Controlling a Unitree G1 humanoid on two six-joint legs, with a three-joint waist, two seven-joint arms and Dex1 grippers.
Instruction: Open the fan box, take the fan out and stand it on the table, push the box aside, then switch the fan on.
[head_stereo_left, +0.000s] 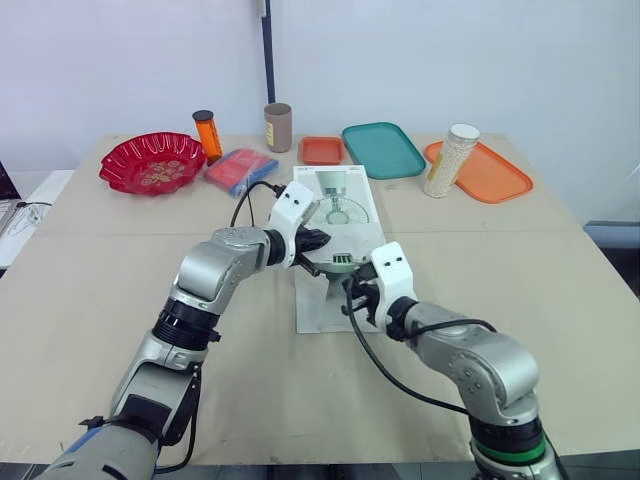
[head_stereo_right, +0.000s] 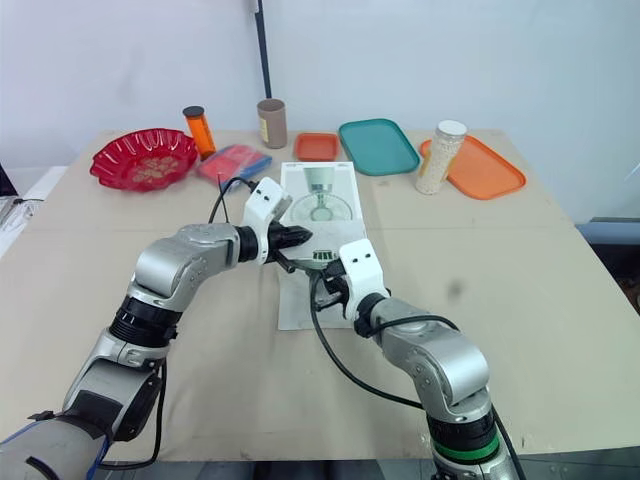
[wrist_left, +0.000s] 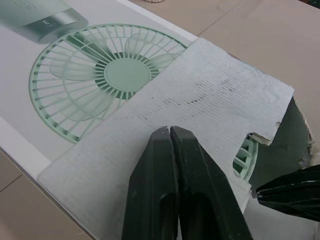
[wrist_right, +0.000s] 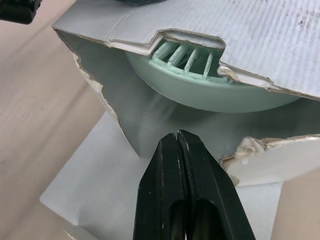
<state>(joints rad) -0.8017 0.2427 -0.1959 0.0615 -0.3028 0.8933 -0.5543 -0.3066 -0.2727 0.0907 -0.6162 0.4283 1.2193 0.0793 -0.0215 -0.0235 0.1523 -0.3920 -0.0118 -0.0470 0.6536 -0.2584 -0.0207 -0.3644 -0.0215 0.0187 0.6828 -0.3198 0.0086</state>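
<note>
The white fan box (head_stereo_left: 345, 205), printed with a green fan, lies flat at the table's middle with its near end torn open. Inside the opening I see the pale green fan (wrist_right: 200, 85), also visible as fan (head_stereo_left: 343, 259). A grey cardboard flap (wrist_left: 200, 95) folds over the top of the open end. My left gripper (wrist_left: 170, 131) is shut and rests its tips on that flap, seen as left gripper (head_stereo_left: 318, 240) from above. My right gripper (wrist_right: 177, 135) is shut, pointing into the opening just below the fan. A bottom flap (head_stereo_left: 320, 305) lies flat on the table.
Along the far edge stand a red bowl (head_stereo_left: 152, 162), an orange bottle (head_stereo_left: 207, 135), a brown cup (head_stereo_left: 278, 127), a blue and red packet (head_stereo_left: 240, 168), a small orange tray (head_stereo_left: 322, 150), a teal tray (head_stereo_left: 383, 150) and an orange tray (head_stereo_left: 490, 175) with a white jar (head_stereo_left: 450, 160).
</note>
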